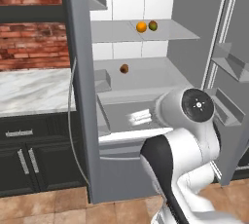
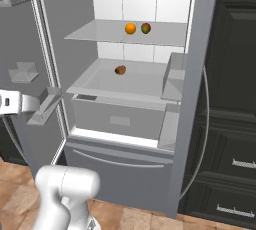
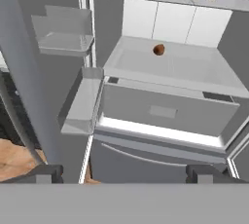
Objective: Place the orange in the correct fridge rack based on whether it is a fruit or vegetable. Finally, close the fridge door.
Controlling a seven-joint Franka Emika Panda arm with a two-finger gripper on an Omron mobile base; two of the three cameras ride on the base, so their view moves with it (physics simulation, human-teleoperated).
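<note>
Orange (image 1: 141, 27) near fridge rack (image 1: 175, 34) middle

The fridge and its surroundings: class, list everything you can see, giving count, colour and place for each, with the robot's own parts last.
Orange: one, bright orange, on the upper rack, left of the mango.
Mango: one, green and red, on the same rack, close beside the orange.
Brown item: one, brown, round, on the shelf one level down.
Drawer: one, grey, below that shelf.
Fridge doors: two, grey, both open, with bins on their inner sides.
Counter: one, white marble, left of the fridge.
Cabinets: black, beneath the counter and right of the fridge.
Brick wall: red, above the counter.
Floor: brown tiles.
Gripper: one, dark fingertips apart, empty, facing the fridge.
Arm: one, white with dark joints.
</note>
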